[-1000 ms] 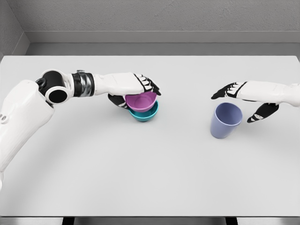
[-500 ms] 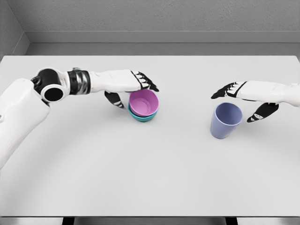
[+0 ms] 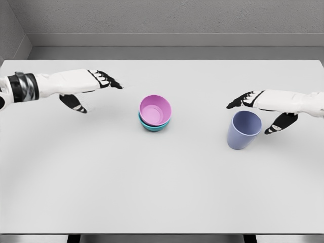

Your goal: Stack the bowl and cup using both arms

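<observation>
A pink bowl (image 3: 155, 110) sits nested inside a teal bowl (image 3: 152, 125) near the middle of the white table (image 3: 162, 182). My left hand (image 3: 96, 91) hovers open well to the left of the bowls, fingers stretched out, holding nothing. A lavender cup (image 3: 244, 130) stands upright at the right. My right hand (image 3: 258, 109) is open around the cup's far side, fingers above its rim at the back and thumb to its right, apparently not gripping it.
A grey wall (image 3: 162, 20) runs behind the table's far edge. The table's front edge lies along the bottom of the view.
My left hand has let go of the pink bowl, left it in the teal bowl, and drawn back to the left. The right hand has barely moved.
</observation>
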